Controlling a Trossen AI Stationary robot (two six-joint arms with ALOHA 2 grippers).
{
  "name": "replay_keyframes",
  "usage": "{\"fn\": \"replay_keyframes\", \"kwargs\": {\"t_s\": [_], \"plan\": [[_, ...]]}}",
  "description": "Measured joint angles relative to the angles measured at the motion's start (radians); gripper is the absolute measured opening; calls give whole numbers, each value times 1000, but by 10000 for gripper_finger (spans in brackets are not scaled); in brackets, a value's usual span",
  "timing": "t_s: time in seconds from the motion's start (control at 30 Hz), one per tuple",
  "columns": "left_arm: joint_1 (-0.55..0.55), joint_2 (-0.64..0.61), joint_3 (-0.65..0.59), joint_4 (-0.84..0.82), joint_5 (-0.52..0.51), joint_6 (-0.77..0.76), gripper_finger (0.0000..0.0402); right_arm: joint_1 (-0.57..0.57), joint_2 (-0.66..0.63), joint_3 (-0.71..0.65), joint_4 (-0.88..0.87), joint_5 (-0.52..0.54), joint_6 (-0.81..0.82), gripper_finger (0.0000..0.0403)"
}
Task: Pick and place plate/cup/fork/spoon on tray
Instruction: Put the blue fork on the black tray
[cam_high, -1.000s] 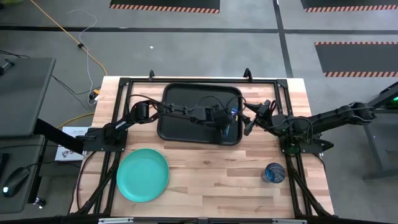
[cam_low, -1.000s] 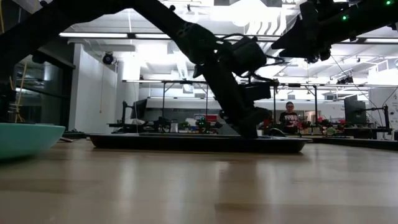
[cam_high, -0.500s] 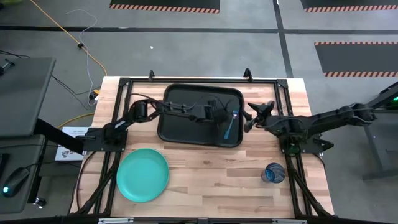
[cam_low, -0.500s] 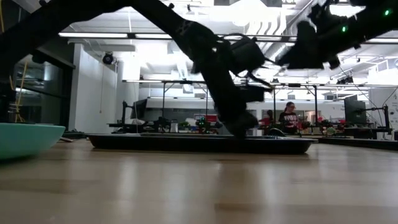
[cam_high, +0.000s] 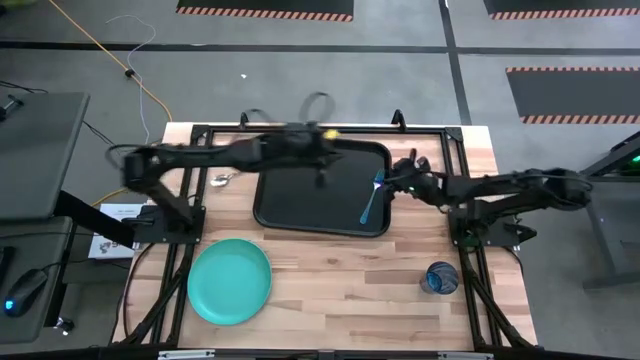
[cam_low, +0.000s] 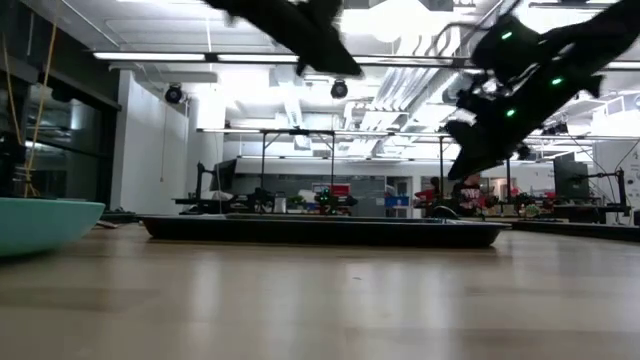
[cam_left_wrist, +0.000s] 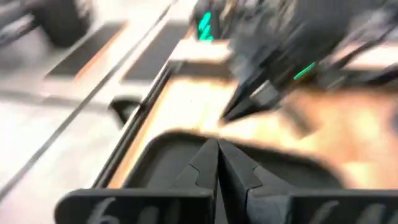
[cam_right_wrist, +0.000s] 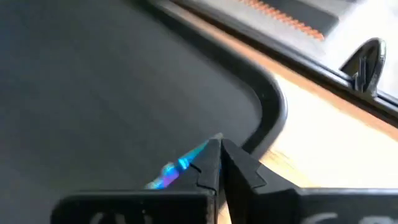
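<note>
One utensil, a blue one (fork or spoon, I can't make out which), lies on the tray (cam_high: 300, 205) near its right rim, and three task items are off it: the turquoise plate (cam_high: 229, 280) on the bare wood in front of the tray's left corner, a silvery spoon on the wood left of the tray, and the dark-blue cup (cam_high: 441, 278) well off beyond its front right corner. The right gripper (cam_high: 406, 172) hangs just past the tray's right rim, fingers pinched together and empty, with the blue utensil (cam_high: 371, 198) just beside it. The left gripper (cam_high: 320, 150), fingers also closed on nothing, is over the tray's back edge and well apart from the plate. I'd judge the next pick is cup or plate: whichever arm goes should spread its fingers before descending, take the cup by its wall, and keep clear of the utensil when setting down
</note>
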Motion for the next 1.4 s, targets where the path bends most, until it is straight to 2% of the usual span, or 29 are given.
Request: {"fn": "replay_keyframes", "kwargs": {"t_s": [0.1, 0.17, 0.23, 0.4, 0.73, 1.23, 1.4], "plan": [[19, -169, -235, 291, 131, -61, 0, -23, 108, 97, -121, 0, -17, 5], [21, -246, -371, 478, 141, -105, 0, -25, 163, 164, -208, 18, -29, 2], [21, -312, -495, 583, 142, -139, 0, -28, 223, 240, -285, 13, -35, 1], [15, -379, -679, 805, 143, -198, 0, -62, 348, 364, -526, -7, 6, 0], [1, -428, -691, 837, 156, -195, 0, -137, 524, 416, -500, 8, -46, 0], [-2, -428, -691, 841, 147, -177, 0, -127, 533, 415, -296, 15, -136, 0], [-2, -427, -691, 838, 145, -177, 0, -125, 533, 415, -330, 18, -114, 0]]}}
